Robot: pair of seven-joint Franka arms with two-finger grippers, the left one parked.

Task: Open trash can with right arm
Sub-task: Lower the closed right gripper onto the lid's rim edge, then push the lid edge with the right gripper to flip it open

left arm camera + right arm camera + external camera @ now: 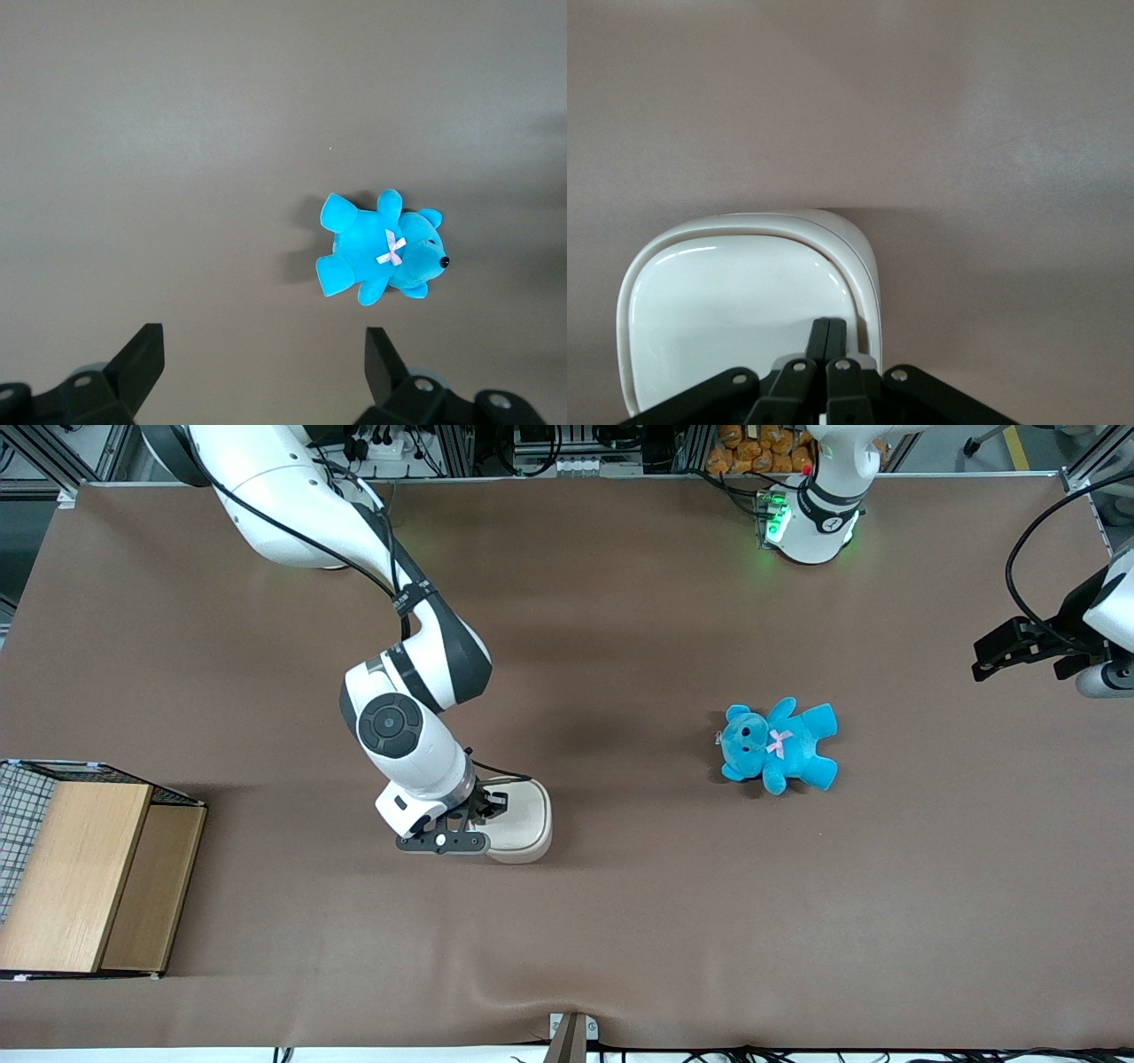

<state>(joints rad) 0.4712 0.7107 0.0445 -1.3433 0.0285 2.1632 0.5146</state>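
Note:
The trash can is a small cream-white bin standing on the brown table, its flat lid lying down inside the rounded rim. The right arm reaches down from the table's back edge, and its black gripper hangs just over the can's top. In the right wrist view the gripper is shut, its two fingers pressed together with nothing between them. The fingertips sit on or just above the lid close to its rim. I cannot tell whether they touch it. The arm's wrist hides part of the can in the front view.
A blue teddy lies on the table toward the parked arm's end, also in the left wrist view as the same teddy. A wooden box with wire mesh stands at the working arm's end of the table.

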